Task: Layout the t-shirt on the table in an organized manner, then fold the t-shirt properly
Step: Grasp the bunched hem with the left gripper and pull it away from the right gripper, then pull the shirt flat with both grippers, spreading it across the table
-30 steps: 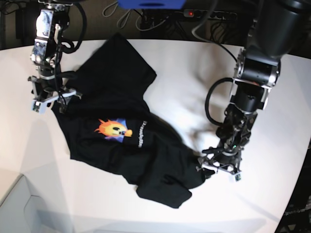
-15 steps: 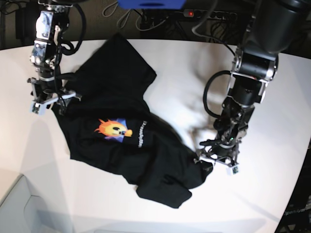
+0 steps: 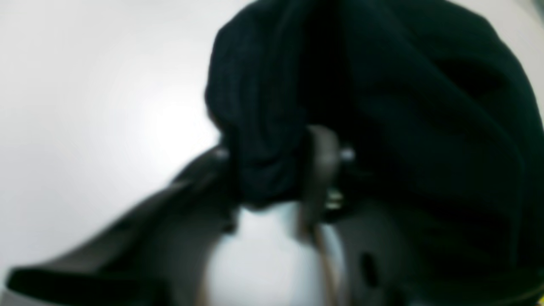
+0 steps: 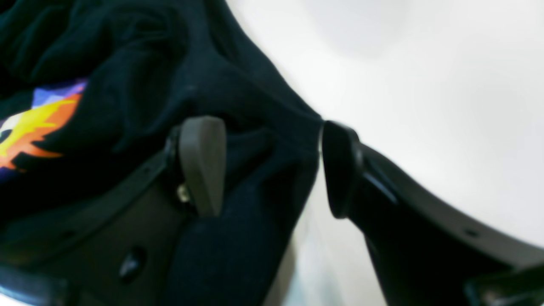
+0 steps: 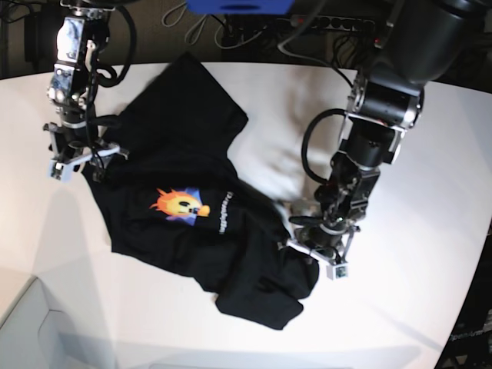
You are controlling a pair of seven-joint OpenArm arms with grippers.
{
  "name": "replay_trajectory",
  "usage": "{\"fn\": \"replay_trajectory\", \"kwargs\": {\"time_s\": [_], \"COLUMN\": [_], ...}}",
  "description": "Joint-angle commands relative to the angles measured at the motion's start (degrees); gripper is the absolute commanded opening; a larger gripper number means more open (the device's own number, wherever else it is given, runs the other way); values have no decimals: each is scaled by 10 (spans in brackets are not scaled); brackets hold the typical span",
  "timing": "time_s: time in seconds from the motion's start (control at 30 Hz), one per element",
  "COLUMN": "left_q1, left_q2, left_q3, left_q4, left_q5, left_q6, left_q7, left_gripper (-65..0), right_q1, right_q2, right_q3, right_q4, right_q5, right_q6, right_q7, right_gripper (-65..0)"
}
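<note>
The black t-shirt [image 5: 192, 231] lies crumpled on the white table [image 5: 415, 307], with its orange-yellow print [image 5: 178, 204] facing up. My left gripper [image 5: 314, 260] is at the shirt's lower right corner. In the left wrist view it [image 3: 270, 170] is closing on a bunch of black cloth [image 3: 382, 106]. My right gripper [image 5: 81, 160] is at the shirt's upper left edge. In the right wrist view it [image 4: 267, 170] is open, with the shirt's edge [image 4: 255, 110] lying between the jaws and the print [image 4: 38, 123] to its left.
A power strip with cables [image 5: 323, 23] and a blue object [image 5: 238, 6] lie beyond the table's far edge. The table's curved edge [image 5: 461, 323] runs at lower right. A white boxy surface [image 5: 31, 323] sits at lower left.
My left gripper has moved left and a little up with the shirt's corner, drawing that cloth toward the shirt's middle. My right gripper has stayed in place.
</note>
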Motion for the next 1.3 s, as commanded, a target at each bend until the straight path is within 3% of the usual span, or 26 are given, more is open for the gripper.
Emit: {"fn": "replay_trajectory", "kwargs": {"time_s": [0.0, 0.17, 0.27, 0.53, 0.7, 0.83, 1.03, 1.27], "left_q1": [-20, -7, 18, 168, 274, 337, 389, 410], "left_q2": [-3, -10, -38, -135, -168, -185, -189, -188], "left_q3": [-3, -6, -31, -137, -236, -335, -450, -478], "left_q4": [6, 21, 73, 373, 544, 609, 617, 621], "left_q5": [-1, -3, -31, -98, -97, -96, -96, -97], "left_q6": [-1, -1, -1, -1, -1, -1, -6, -6], "left_q7": [-14, -11, 1, 208, 292, 351, 377, 378], "left_gripper": [-629, -650, -649, -649, -649, -649, -649, -645], "right_q1": [6, 6, 17, 36, 37, 48, 67, 58], "right_q2": [5, 5, 5, 9, 6, 5, 6, -4], "right_q3": [2, 2, 2, 3, 2, 1, 1, -41], "right_q4": [9, 7, 5, -46, -59, -71, -108, -83], "right_q5": [1, 1, 1, 1, 2, 2, 1, 2], "right_q6": [1, 1, 1, 1, 1, 1, 1, 1], "right_q7": [14, 14, 10, 14, 14, 14, 14, 14], "right_gripper": [-284, -284, -284, -284, -284, -284, -284, -284]}}
